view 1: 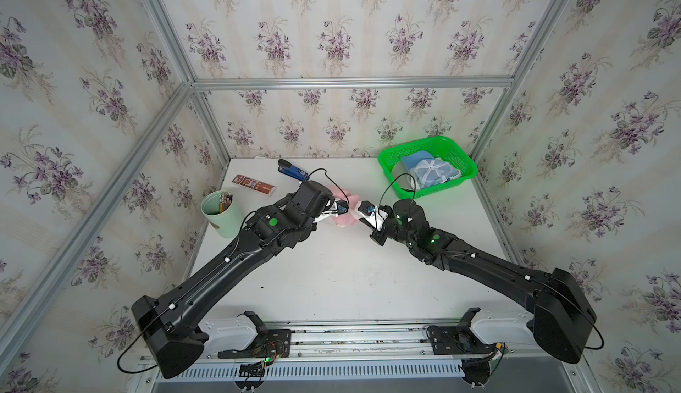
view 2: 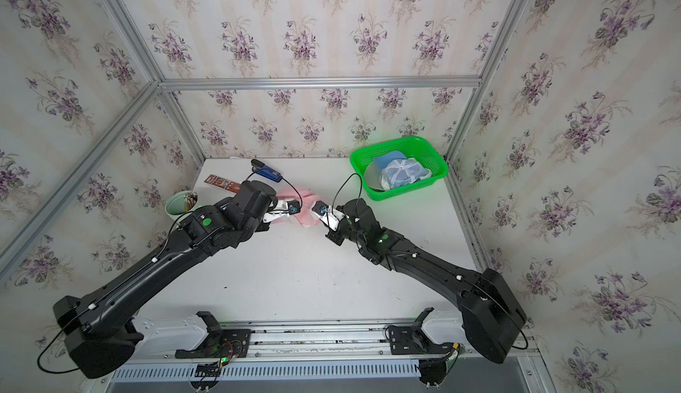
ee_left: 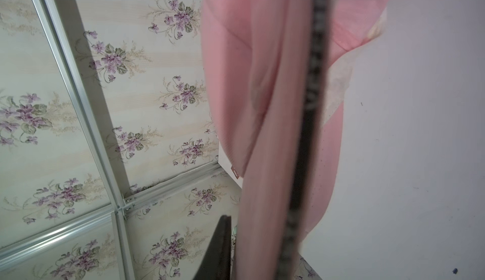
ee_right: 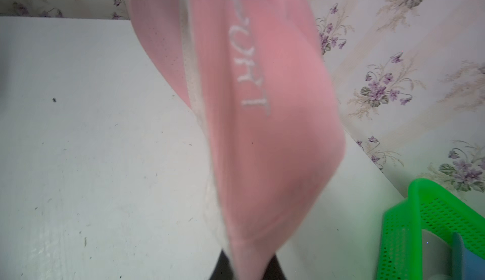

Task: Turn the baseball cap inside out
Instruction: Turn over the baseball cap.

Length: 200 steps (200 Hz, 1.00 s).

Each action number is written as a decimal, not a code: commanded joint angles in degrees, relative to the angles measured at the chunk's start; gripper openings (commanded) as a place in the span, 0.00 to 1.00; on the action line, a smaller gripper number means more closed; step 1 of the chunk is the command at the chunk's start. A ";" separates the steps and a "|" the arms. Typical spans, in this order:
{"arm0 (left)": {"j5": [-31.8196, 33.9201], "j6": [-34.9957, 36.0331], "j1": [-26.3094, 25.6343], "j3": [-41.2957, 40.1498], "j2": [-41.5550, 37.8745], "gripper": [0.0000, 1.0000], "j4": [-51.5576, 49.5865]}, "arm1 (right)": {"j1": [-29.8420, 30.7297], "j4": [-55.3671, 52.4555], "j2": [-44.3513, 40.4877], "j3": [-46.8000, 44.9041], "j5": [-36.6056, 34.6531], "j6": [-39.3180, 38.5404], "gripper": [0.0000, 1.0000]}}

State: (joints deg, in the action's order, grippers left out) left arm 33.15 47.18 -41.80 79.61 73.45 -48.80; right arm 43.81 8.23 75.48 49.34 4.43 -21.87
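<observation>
The pink baseball cap [view 1: 347,221] hangs crumpled between my two grippers over the back middle of the white table [view 1: 331,273]; it shows in both top views [view 2: 308,219]. My left gripper [view 1: 342,211] grips it from the left, and pink folds with a dark strip fill the left wrist view [ee_left: 262,108]. One dark finger [ee_left: 219,249] presses against the cloth. My right gripper [view 1: 363,209] is shut on the cap's other side. In the right wrist view the cap [ee_right: 262,134] shows white lettering and a cream band, pinched between the dark fingertips [ee_right: 223,268].
A green basket [view 1: 416,143] at the back right holds a blue cloth [view 1: 414,162] and a white-netted cap [view 1: 433,173]. A mint cup of pencils [view 1: 221,212] stands at the left. A blue stapler [view 1: 293,170] and a flat brown box [view 1: 254,184] lie behind the left arm.
</observation>
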 commanded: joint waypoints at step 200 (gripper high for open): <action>-0.87 -41.95 1.55 7.14 -1.55 0.12 0.56 | 0.31 15.28 -4.58 -3.55 -17.39 36.61 0.51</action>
State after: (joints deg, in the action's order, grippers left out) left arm 36.29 2.59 -40.21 87.18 73.67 -53.12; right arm 44.21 15.73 73.71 50.09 -12.62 18.02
